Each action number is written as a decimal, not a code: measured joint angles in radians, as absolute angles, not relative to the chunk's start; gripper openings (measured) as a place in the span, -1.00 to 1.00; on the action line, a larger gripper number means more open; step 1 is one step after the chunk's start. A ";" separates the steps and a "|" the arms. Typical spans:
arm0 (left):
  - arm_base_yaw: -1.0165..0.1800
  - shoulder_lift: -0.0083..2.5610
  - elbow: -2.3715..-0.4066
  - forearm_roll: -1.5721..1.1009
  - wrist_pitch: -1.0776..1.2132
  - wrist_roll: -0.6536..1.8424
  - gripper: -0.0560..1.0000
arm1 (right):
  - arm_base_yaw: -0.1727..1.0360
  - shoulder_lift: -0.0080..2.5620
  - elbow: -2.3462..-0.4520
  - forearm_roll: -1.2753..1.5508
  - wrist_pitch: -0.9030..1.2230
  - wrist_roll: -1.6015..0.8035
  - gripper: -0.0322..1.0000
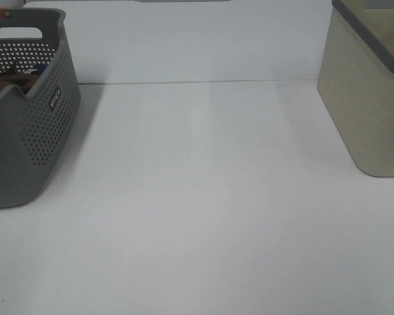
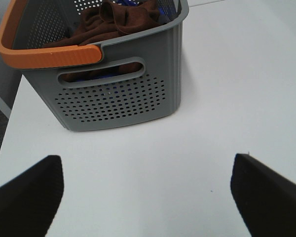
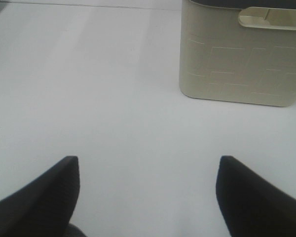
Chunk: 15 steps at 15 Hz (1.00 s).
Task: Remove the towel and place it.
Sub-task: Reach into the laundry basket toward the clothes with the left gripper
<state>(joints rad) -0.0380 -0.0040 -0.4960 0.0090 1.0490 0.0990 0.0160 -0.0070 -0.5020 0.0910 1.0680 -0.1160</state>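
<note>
Dark brown towel [image 2: 121,22] bunched inside grey basket [image 2: 118,101] on white worktop [image 2: 227,89], left claw [image 2: 147,190] spread wide and empty, held short of the basket, right claw [image 3: 148,190] likewise wide, nothing gripped, beige bin [image 3: 237,64] set beyond it.

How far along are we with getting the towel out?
Nothing looks done yet: the towel lies bunched inside the grey basket. Nothing is in hand: the left gripper faces the basket with jaws open and empty, and the right gripper is open over the table. Still to do: grasp the towel, lift it out, place it.
</note>
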 joint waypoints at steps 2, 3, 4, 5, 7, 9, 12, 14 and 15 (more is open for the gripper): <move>-0.038 -0.004 -0.496 0.009 1.049 0.099 0.75 | 0.016 -0.007 -0.502 0.091 1.068 -0.116 0.48; -0.038 -0.004 -0.496 0.009 1.049 0.099 0.75 | 0.016 -0.007 -0.502 0.091 1.068 -0.116 0.48; -0.038 -0.004 -0.496 0.009 1.049 0.099 0.75 | 0.016 -0.007 -0.502 0.091 1.068 -0.116 0.48; -0.038 -0.004 -0.496 0.009 1.049 0.099 0.75 | 0.016 -0.007 -0.502 0.091 1.068 -0.116 0.48; -0.038 -0.004 -0.496 0.009 1.049 0.099 0.75 | 0.016 -0.007 -0.502 0.091 1.068 -0.116 0.48; -0.038 -0.004 -0.496 0.009 1.049 0.099 0.75 | 0.016 -0.007 -0.502 0.091 1.068 -0.116 0.48; -0.038 -0.004 -0.496 0.009 1.049 0.099 0.75 | 0.016 -0.007 -0.502 0.091 1.068 -0.116 0.48; -0.038 -0.004 -0.496 0.009 1.049 0.099 0.75 | 0.016 -0.007 -0.502 0.091 1.068 -0.116 0.48; -0.038 -0.004 -0.496 0.009 1.049 0.099 0.75 | 0.016 -0.007 -0.502 0.091 1.068 -0.116 0.48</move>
